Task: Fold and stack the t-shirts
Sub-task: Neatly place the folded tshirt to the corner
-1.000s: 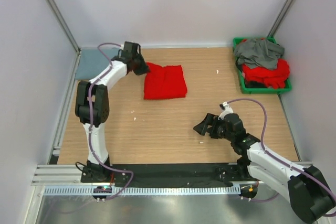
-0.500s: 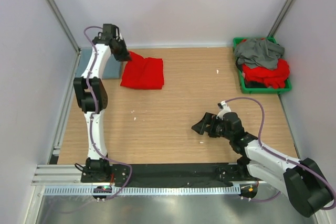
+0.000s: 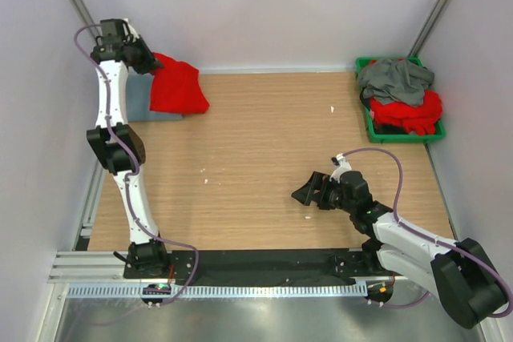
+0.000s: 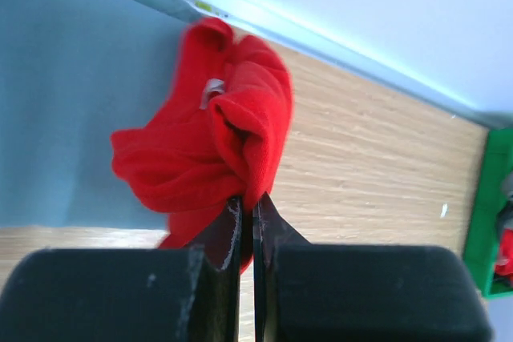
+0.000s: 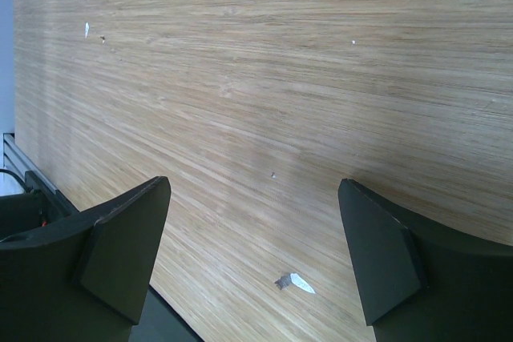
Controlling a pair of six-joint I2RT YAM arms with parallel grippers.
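Note:
My left gripper (image 3: 149, 62) is shut on a fold of a bright red t-shirt (image 3: 177, 86), holding it bunched in the air at the back left corner. In the left wrist view the red t-shirt (image 4: 212, 146) hangs from the left gripper (image 4: 248, 207), with a small white label showing. Under it lies a flat blue-grey t-shirt (image 3: 138, 102) (image 4: 72, 102). My right gripper (image 3: 309, 191) (image 5: 252, 238) hovers open low over the bare wood near the front right, nothing between its fingers. A dark grey t-shirt (image 3: 394, 78) and more red t-shirts (image 3: 410, 114) are piled in the bin.
The green plastic bin (image 3: 367, 114) stands at the back right corner against the wall; its edge (image 4: 490, 214) shows in the left wrist view. White walls and metal posts close in the table (image 3: 264, 158). A small white scrap (image 5: 296, 282) lies on the wood beneath the right gripper.
The left arm swung left and backward, lifting the red t-shirt off the middle of the table to above the blue-grey t-shirt. The right arm barely moved.

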